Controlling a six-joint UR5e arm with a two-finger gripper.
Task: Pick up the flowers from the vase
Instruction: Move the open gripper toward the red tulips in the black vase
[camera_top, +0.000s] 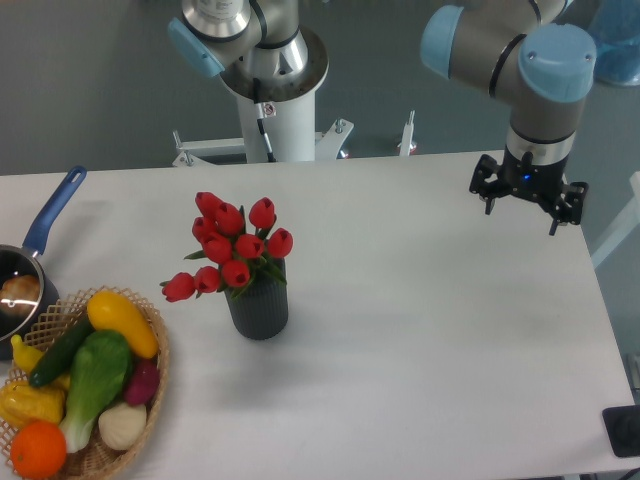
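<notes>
Flowers: a bunch of red tulip buds (232, 247) with small green leaves stands in the vase, the heads fanning up and to the left; two buds droop low on the left side, level with the vase's mouth.
Vase: a short dark ribbed cylinder (259, 309) standing upright on the white table (420, 340), left of the middle.
Gripper: it (527, 202) hangs at the far right of the table, near the back edge, well apart from the flowers and holding nothing. The dark prongs splay outward, and the fingers stand wide apart.
Arm: grey links with light blue joint caps come down from the top right to the wrist above the gripper.
Basket: a wicker basket (155, 365) at the lower left corner holds toy vegetables and fruit, among them a yellow squash (121, 321), a green leafy piece (95, 378) and an orange (39, 450).
Saucepan: a blue-handled pan (50, 215) lies at the left edge, just behind the basket, partly cut off by the frame.
</notes>
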